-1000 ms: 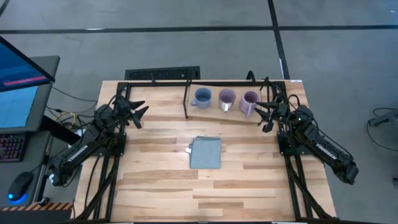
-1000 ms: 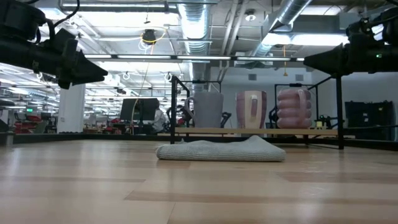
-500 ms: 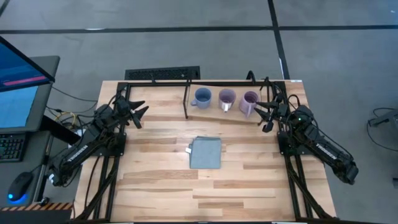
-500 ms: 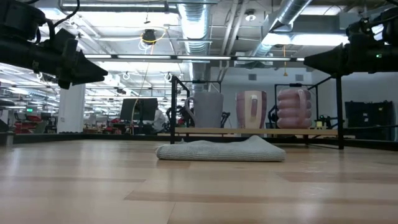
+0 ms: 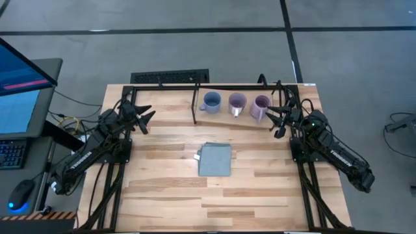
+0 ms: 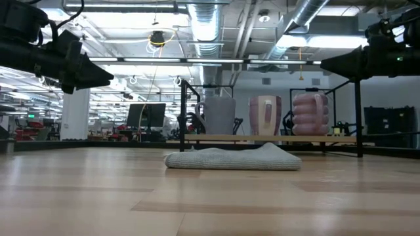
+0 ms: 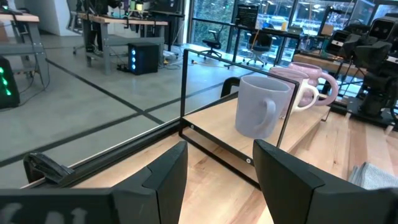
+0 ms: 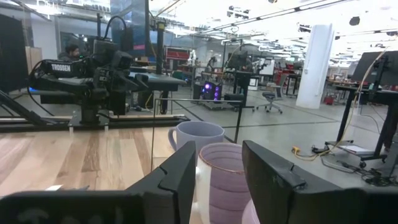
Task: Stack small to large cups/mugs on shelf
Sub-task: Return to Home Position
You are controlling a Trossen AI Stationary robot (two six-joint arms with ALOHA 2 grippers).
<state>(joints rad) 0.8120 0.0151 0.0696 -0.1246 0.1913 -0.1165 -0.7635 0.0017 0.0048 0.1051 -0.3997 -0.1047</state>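
Three mugs stand side by side on their bases on the shelf [image 5: 224, 115], a light board in a black rod frame at the table's far edge. From left to right they are the blue mug [image 5: 211, 102], a purple mug [image 5: 237, 102] and a second purple mug [image 5: 260, 104]. My left gripper [image 5: 147, 121] is open and hovers above the table, left of the shelf. My right gripper [image 5: 277, 121] is open too, in the air just right of the rightmost purple mug [image 8: 225, 171], touching nothing. In the left wrist view the blue mug [image 7: 261, 106] stands nearest.
A flat grey-blue cloth [image 5: 215, 159] lies mid-table in front of the shelf, and also shows in the low view [image 6: 231, 158]. The shelf's black rods [image 5: 195, 104] rise around the mugs. Bare tabletop [image 5: 227, 195] spreads toward the near edge. A monitor stands off the table's left side.
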